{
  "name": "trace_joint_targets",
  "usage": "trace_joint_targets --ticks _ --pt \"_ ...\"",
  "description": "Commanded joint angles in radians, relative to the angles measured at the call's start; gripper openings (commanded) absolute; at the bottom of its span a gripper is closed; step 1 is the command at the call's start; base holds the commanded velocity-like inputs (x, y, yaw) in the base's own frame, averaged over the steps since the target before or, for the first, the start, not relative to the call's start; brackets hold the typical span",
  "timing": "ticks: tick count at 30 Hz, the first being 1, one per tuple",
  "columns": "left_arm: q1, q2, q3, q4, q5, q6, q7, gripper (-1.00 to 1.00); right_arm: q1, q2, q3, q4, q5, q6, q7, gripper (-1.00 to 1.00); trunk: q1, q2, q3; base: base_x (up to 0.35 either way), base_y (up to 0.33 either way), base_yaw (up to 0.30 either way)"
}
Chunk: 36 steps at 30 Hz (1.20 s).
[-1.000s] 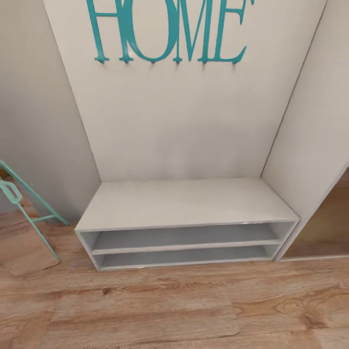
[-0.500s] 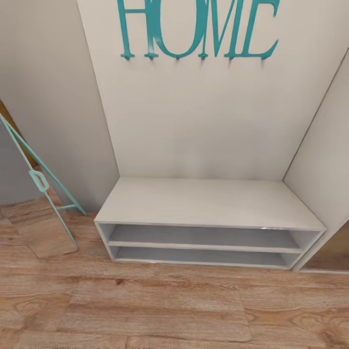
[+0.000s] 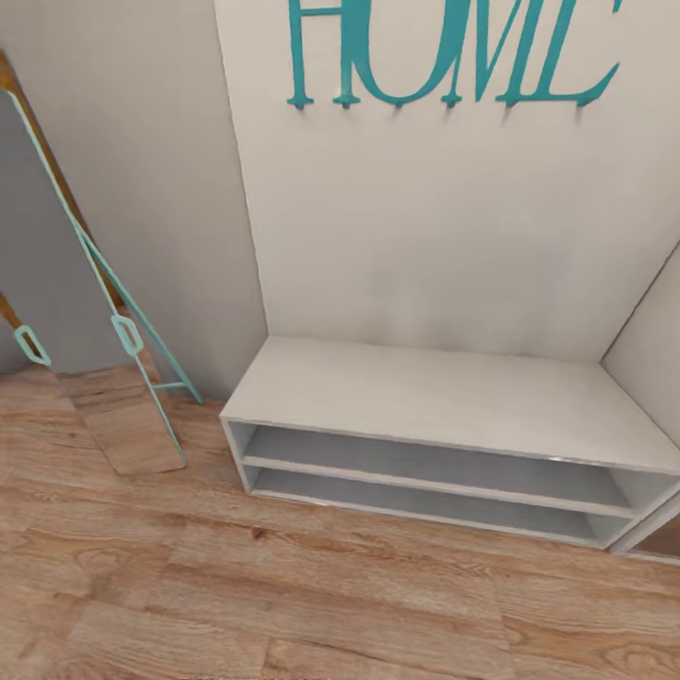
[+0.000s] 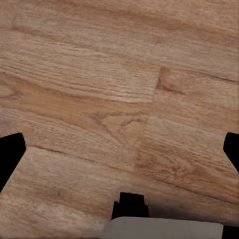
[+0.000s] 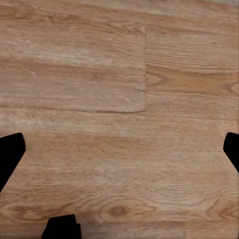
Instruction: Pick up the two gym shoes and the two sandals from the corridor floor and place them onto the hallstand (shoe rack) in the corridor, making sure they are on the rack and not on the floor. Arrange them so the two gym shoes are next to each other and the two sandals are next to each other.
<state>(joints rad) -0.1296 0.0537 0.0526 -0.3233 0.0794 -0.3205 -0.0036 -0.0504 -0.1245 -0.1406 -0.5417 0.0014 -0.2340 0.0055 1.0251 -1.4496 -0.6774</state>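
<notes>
Searching step: shoe rack [image 3: 444, 397] sits bare beneath the teal HOME lettering [image 3: 453, 52]; left gripper [image 4: 119, 149] and right gripper [image 5: 119, 149] released, over wood floor [image 3: 283, 604]; I'd pan for shoes

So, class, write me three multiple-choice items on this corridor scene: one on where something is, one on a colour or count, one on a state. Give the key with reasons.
1. Where is the leaning mirror relative to the low pale grey bench?
A. At its left end, on the floor
B. On its top
C. Inside a shelf

2. What colour are the HOME letters on the wall?
A. Red
B. Teal
C. Black

3. What state is the left gripper in?
A. Shut on a shoe
B. Shut on a sandal
C. Open, holding nothing

Key:
1 A: the mirror stands on the wooden floor left of the bench.
2 B: the HOME letters are teal against the pale wall.
3 C: the left gripper has its fingertips wide apart over bare planks.
</notes>
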Motion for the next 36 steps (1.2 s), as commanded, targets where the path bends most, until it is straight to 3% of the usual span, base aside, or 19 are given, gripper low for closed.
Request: trace_joint_targets --ticks 1,36 --pt "-0.001 0.0 -0.002 0.001 0.009 -0.003 -0.001 1.0 0.0 0.0 -0.002 0.0 0.0 -0.003 0.001 1.0 0.0 0.0 -0.002 0.0 0.151 0.232" --pt "-0.001 0.002 0.0 0.001 0.014 -0.003 0.001 1.0 0.0 0.0 -0.001 0.0 0.0 -0.004 -0.001 1.0 0.0 0.0 -0.034 0.0 0.297 0.231"
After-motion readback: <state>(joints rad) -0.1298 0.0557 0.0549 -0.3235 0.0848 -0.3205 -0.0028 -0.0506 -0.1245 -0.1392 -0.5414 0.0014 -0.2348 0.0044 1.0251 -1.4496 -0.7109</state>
